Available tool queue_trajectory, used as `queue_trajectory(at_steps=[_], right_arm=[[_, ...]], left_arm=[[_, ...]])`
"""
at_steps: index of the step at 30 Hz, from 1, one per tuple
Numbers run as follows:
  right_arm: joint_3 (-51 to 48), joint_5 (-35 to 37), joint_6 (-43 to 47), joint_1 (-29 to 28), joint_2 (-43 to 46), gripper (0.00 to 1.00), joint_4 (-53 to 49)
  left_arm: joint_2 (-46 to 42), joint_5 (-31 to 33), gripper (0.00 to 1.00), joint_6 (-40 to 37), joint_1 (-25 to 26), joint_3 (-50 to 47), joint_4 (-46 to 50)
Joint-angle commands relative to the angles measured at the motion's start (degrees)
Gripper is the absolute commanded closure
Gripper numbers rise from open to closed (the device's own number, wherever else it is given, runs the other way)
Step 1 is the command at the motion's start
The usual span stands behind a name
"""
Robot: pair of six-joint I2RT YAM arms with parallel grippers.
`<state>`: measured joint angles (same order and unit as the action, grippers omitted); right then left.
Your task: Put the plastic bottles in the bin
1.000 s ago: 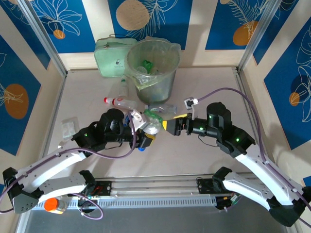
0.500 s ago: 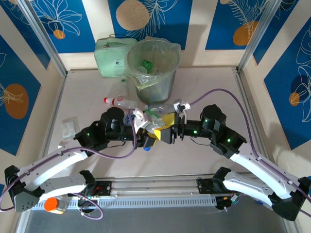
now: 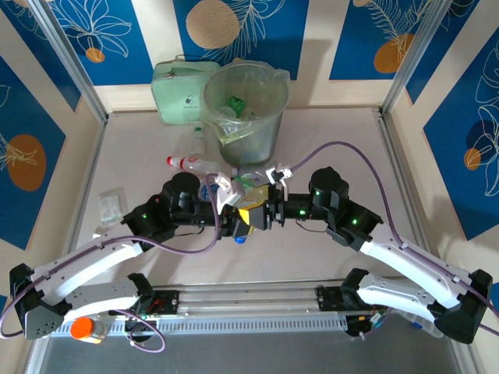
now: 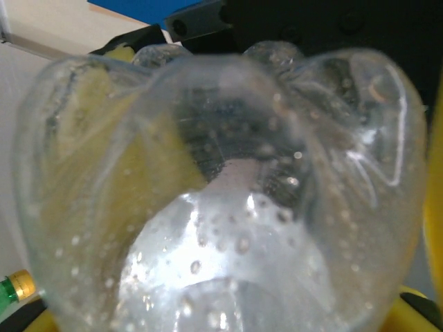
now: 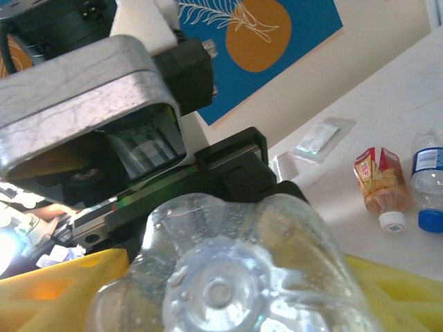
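Note:
A clear plastic bottle (image 4: 228, 207) with a blue cap (image 3: 240, 238) hangs above the table, and my left gripper (image 3: 235, 221) is shut on it. My right gripper (image 3: 256, 213) has come up against it from the right. In the right wrist view the bottle's lobed base (image 5: 221, 290) sits between the yellow fingers (image 5: 55, 290), which flank it closely; whether they press on it is unclear. The bin (image 3: 245, 117), lined with a pale green bag, stands at the back with bottles inside. More bottles lie in front of it: a red-capped one (image 3: 191, 162) and green ones (image 3: 251, 184).
A pale green zipped case (image 3: 179, 92) leans left of the bin. A flat clear packet (image 3: 111, 204) lies at the left. Beside the packet (image 5: 315, 138), the right wrist view shows a red-labelled bottle (image 5: 379, 188) and a blue-capped one (image 5: 426, 183). An orange-capped bottle (image 3: 84, 329) rests by the left base.
My right arm has swung left until its fingers reach the bottle held by the left gripper, and its jaws have narrowed. The left gripper has hardly moved.

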<state>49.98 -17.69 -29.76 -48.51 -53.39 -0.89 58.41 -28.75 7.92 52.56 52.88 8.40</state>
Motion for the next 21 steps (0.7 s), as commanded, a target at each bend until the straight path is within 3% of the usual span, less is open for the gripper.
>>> queue_trajectory(at_steps=[1, 6, 11, 13, 21], right_arm=[[0.0, -0.4, 0.7, -0.5, 0.8, 0.36, 0.8], [0.1, 0.0, 0.5, -0.6, 1.3, 0.44, 0.7], [0.7, 2.2, 1.2, -0.5, 2.2, 0.45, -0.9], [1.3, 3.5, 1.8, 0.0, 2.6, 0.45, -2.1], [7.5, 9.0, 2.8, 7.8, 0.4, 0.45, -8.2]], left_arm=[[0.3, -1.3, 0.67, 0.6, 0.4, -0.4, -2.2], [0.2, -0.8, 0.56, 0.6, 0.9, -0.8, -2.3], [-2.2, 3.3, 0.22, 1.3, 1.2, -1.8, -3.0], [-4.8, 6.4, 0.15, 1.2, 1.1, -2.9, -4.0], [-16.2, 27.6, 0.09, -5.2, 1.1, -2.5, 2.3]])
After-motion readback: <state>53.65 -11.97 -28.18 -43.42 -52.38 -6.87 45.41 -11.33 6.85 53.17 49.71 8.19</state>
